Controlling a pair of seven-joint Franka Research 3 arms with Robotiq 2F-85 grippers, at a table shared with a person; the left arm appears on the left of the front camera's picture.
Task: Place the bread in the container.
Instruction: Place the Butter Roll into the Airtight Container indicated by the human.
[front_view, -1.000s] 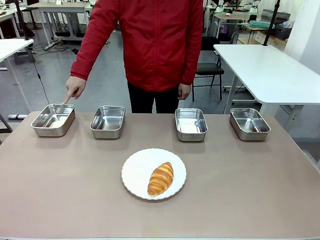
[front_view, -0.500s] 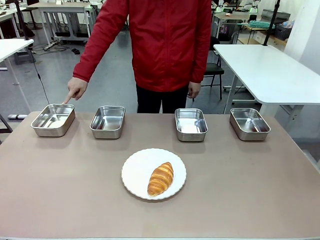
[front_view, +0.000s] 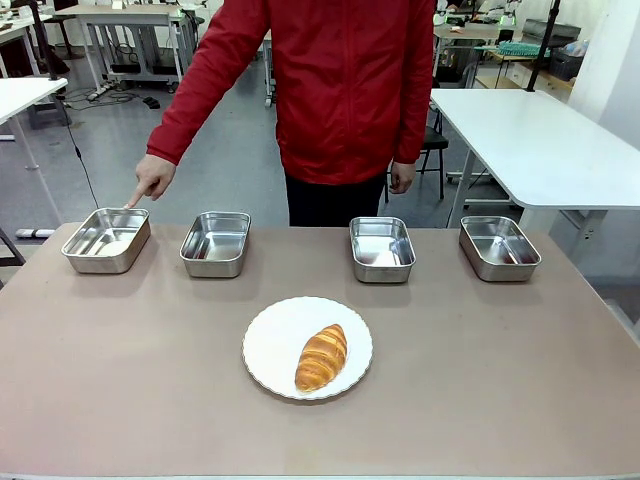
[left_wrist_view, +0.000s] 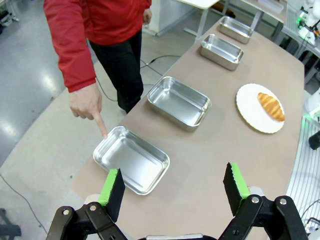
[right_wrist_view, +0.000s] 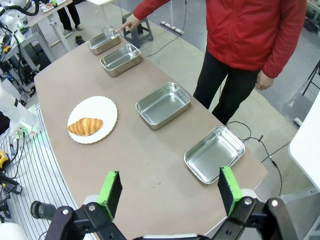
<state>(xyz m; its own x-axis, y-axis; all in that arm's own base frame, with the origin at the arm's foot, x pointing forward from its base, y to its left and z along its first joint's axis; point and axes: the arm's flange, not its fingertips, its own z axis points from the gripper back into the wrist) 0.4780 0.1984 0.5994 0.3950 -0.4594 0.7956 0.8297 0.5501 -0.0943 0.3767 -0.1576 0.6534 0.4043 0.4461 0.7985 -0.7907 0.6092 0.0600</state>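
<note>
The bread (front_view: 321, 357) lies on a round white plate (front_view: 272, 340) at the lower centre of the front view, with bare table (front_view: 500, 380) around the plate. Four steel pans stand in a row across the upper part of the table, well apart from the plate. The container (front_view: 106, 240) is the pan at the left end of the row. The person's hand (front_view: 152, 178) points one finger down at its far rim. The second pan (front_view: 216, 243) stands just beside it. The left gripper (left_wrist_view: 173, 176) and right gripper (right_wrist_view: 169, 186) hover above the table, jaws spread wide, holding nothing.

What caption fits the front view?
Person's hand points at the leftmost container while the bread lies on a white plate.
</note>
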